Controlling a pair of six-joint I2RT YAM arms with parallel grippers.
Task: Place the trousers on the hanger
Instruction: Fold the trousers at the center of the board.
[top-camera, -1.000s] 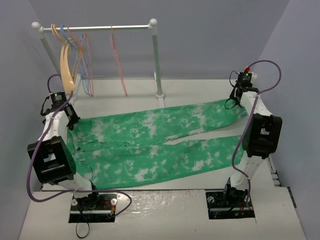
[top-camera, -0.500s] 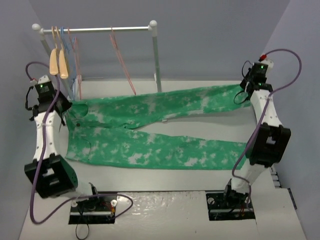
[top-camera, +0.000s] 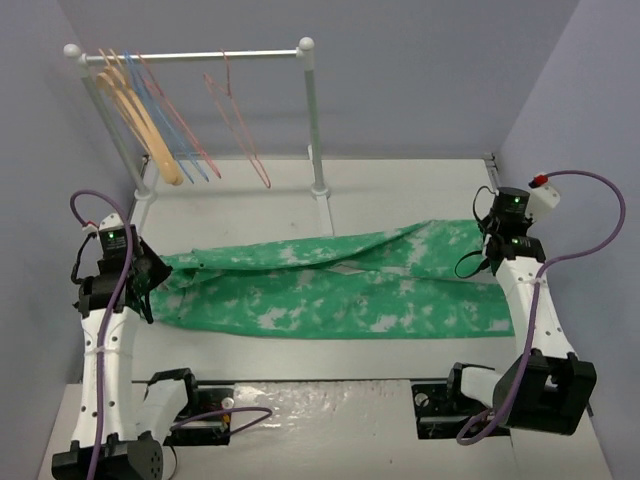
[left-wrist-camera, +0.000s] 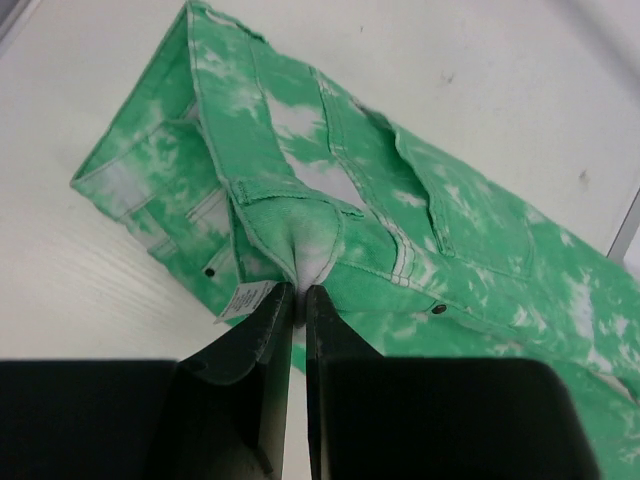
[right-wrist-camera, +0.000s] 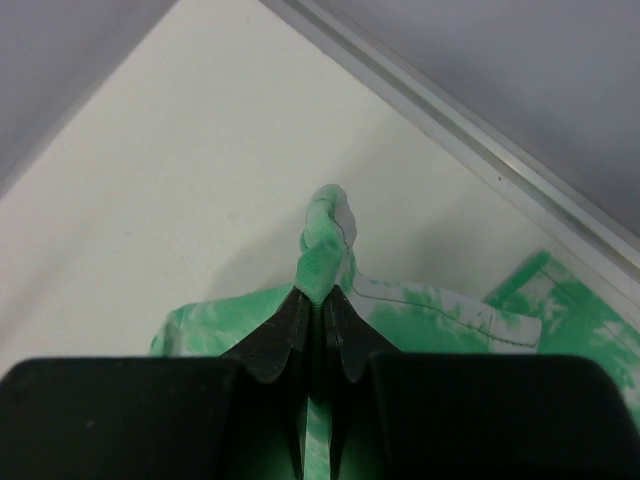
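The green tie-dye trousers (top-camera: 320, 292) are being folded lengthwise across the table, the far leg still beside the near one. My left gripper (top-camera: 150, 283) is shut on the waistband at the left end; the left wrist view shows its fingertips (left-wrist-camera: 298, 290) pinching a fold of the waist (left-wrist-camera: 300, 225) beside a white label. At the right end my right gripper (top-camera: 487, 250) is shut on the end of the far leg, with a bunched green hem (right-wrist-camera: 325, 240) sticking out past its tips (right-wrist-camera: 322, 298). The thin pink hanger (top-camera: 238, 120) hangs alone on the rail, well behind the trousers.
A white clothes rail (top-camera: 200, 57) on two posts stands at the back, its right post (top-camera: 313, 120) just behind the trousers. At its left end hang two tan wooden hangers (top-camera: 150, 125) and several blue and pink wire ones (top-camera: 185, 135). Grey walls close in both sides.
Both arms have swung the trousers up and back toward the near side, bringing the far leg toward the near one. The two legs still show side by side, with a gap between them. The hangers on the rail have swung.
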